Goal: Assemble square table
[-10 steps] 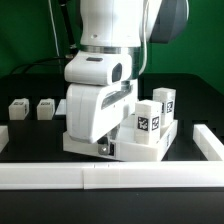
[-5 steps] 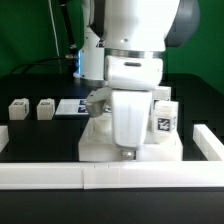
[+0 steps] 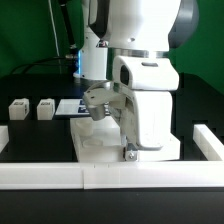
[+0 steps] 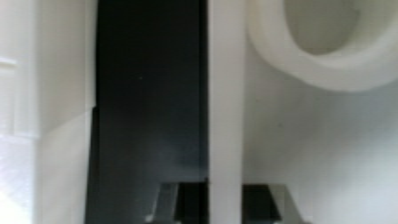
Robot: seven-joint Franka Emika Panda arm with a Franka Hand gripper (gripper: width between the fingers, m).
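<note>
The square table's white slab [image 3: 96,146] lies flat on the black table just behind the front rail. My gripper [image 3: 128,151] is down at the slab's front edge, and the arm covers the slab's right half. In the wrist view the slab's thin edge [image 4: 222,90] runs between my two dark fingers [image 4: 180,203], which are closed on it, and a round corner socket [image 4: 334,45] shows beside it. Two short white tagged legs [image 3: 17,108] [image 3: 45,108] stand at the exterior view's left. Other legs are hidden behind the arm.
A long low white border rail [image 3: 100,178] runs along the front, with end pieces at the left [image 3: 3,137] and right [image 3: 209,140]. The marker board [image 3: 68,106] lies flat behind the slab. A white surface [image 4: 36,120] borders the black table strip in the wrist view.
The arm has swung toward the exterior view's right and turned. The slab has shifted and turned with it. The tagged legs seen at the right earlier are now hidden behind the arm.
</note>
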